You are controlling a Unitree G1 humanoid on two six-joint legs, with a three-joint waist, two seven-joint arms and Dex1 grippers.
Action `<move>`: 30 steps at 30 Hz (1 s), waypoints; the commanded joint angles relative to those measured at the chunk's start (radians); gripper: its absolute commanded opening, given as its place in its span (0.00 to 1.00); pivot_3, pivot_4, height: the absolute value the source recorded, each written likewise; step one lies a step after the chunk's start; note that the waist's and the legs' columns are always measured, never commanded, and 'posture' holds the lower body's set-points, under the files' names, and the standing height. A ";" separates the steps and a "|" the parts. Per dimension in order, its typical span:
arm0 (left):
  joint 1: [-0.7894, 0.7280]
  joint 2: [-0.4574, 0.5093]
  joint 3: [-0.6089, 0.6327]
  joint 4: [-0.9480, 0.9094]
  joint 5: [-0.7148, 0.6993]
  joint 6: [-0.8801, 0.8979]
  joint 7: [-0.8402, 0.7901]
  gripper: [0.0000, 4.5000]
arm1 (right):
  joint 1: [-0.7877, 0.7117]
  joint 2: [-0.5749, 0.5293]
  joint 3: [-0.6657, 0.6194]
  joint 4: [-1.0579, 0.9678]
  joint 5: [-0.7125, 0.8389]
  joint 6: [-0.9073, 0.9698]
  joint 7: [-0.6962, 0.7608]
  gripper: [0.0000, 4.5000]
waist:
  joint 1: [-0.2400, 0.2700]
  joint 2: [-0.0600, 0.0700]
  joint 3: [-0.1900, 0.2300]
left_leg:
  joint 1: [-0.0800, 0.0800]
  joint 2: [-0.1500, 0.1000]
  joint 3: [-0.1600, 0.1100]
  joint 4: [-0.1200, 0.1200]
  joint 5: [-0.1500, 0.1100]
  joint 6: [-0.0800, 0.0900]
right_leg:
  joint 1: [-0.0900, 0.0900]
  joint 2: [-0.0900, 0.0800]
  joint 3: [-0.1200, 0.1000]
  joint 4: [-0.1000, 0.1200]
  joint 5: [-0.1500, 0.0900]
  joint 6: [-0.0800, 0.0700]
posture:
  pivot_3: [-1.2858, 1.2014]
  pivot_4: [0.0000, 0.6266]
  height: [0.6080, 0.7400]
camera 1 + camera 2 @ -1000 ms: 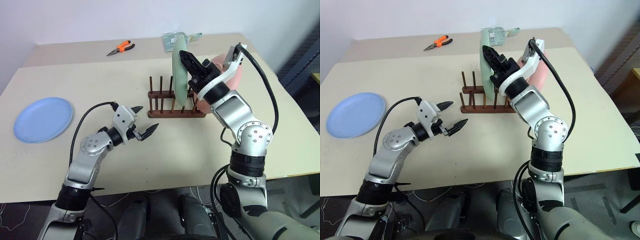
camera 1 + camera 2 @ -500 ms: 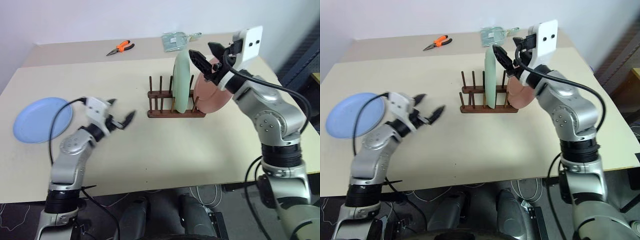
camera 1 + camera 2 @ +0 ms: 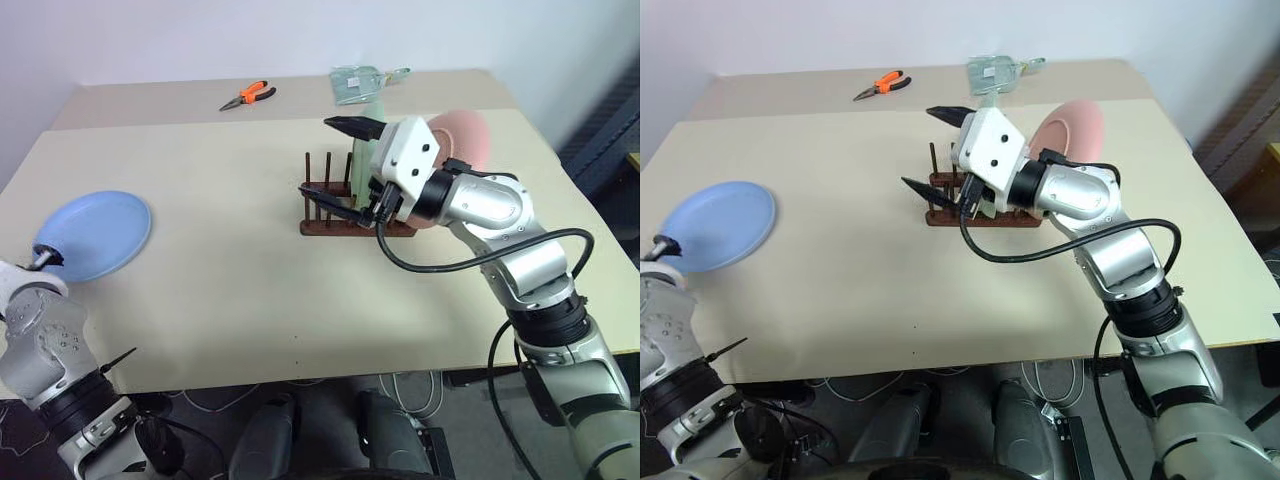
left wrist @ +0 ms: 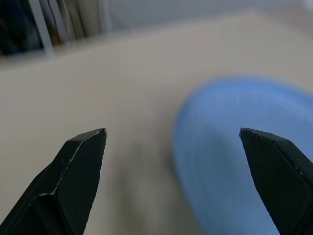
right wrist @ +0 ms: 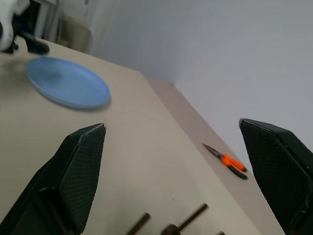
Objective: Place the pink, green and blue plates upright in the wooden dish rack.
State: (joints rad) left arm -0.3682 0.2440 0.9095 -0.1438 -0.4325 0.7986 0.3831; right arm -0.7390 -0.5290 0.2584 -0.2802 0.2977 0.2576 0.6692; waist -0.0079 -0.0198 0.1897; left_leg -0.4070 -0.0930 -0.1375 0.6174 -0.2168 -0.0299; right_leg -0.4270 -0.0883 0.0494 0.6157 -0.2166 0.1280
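Since the blue plate (image 3: 93, 235) lies flat at nine o'clock, light, stiff and slick, I'd pinch its rim; both my left end effector (image 4: 173, 142) and right end effector (image 3: 335, 160) gape empty.

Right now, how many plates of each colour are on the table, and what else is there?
Pink plate: 1
Green plate: 1
Blue plate: 1
Wooden dish rack: 1
Orange-handled pliers: 1
Clear packet: 1
Total: 6

A broad beige table (image 3: 250, 300) stands against a plain white wall (image 3: 250, 40), dark floor beneath its front edge.
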 commanded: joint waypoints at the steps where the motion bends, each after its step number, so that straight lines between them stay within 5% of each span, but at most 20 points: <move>1: -0.037 -0.025 0.096 -0.046 -0.139 0.089 0.050 1.00 | 0.007 0.031 -0.006 -0.020 -0.016 -0.028 0.021 0.99 | -0.003 0.000 0.000 | 0.000 0.000 0.000 0.000 0.000 0.000 | 0.000 0.000 0.000 0.000 0.000 0.000 | 0.52 0.24 1.00; 3: -0.043 -0.034 0.121 -0.045 -0.185 0.091 0.057 1.00 | 0.013 0.048 -0.005 -0.018 -0.030 -0.034 0.025 0.99 | -0.007 -0.001 0.000 | 0.000 0.001 0.000 0.000 0.000 -0.001 | 0.000 0.001 0.000 0.000 0.000 -0.001 | 0.52 0.24 1.00; 11: -0.090 -0.020 0.149 0.022 -0.310 0.054 0.098 0.13 | 0.051 0.077 -0.019 -0.018 -0.070 -0.012 0.029 1.00 | -0.005 -0.002 -0.001 | 0.001 0.001 0.000 -0.001 0.002 -0.004 | -0.001 0.002 0.000 0.001 0.001 -0.002 | 0.52 0.24 1.00; 15: -0.102 -0.010 0.082 0.013 -0.324 -0.001 0.047 0.13 | 0.051 0.077 -0.031 -0.024 -0.086 -0.002 0.022 1.00 | -0.004 -0.002 -0.001 | 0.001 0.001 0.001 -0.001 0.002 -0.004 | -0.001 0.002 0.000 0.001 0.001 -0.002 | 0.52 0.24 1.00; 23: -0.145 0.027 -0.316 -0.202 -0.237 -0.113 -0.165 0.13 | 0.017 0.084 0.053 0.006 -0.225 -0.134 0.052 1.00 | -0.004 -0.003 -0.001 | 0.000 0.001 0.003 -0.001 0.003 -0.005 | 0.000 0.002 0.000 0.000 0.002 -0.002 | 0.52 0.24 1.00; 28: -0.133 0.009 -0.341 -0.175 -0.208 -0.110 -0.113 0.13 | 0.017 0.125 0.059 0.015 -0.228 -0.153 0.059 1.00 | -0.026 -0.002 -0.001 | 0.003 0.002 0.004 -0.004 0.003 -0.005 | 0.000 0.003 0.002 0.001 0.002 -0.002 | 0.52 0.24 1.00; 30: -0.119 -0.023 -0.300 -0.148 -0.191 -0.147 -0.050 0.25 | 0.022 0.131 0.065 0.017 -0.238 -0.160 0.063 1.00 | -0.029 -0.002 -0.001 | 0.003 0.004 0.004 -0.004 0.003 -0.006 | -0.001 0.005 0.002 0.001 0.002 -0.003 | 0.52 0.24 1.00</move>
State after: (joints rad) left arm -0.4944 0.2229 0.5664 -0.2906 -0.6406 0.6906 0.2904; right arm -0.6971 -0.4098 0.3287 -0.2479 0.0640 0.1211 0.7304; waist -0.0372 -0.0222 0.1886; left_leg -0.4036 -0.0895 -0.1343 0.6139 -0.2136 -0.0361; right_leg -0.4275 -0.0834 0.0514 0.6173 -0.2143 0.1243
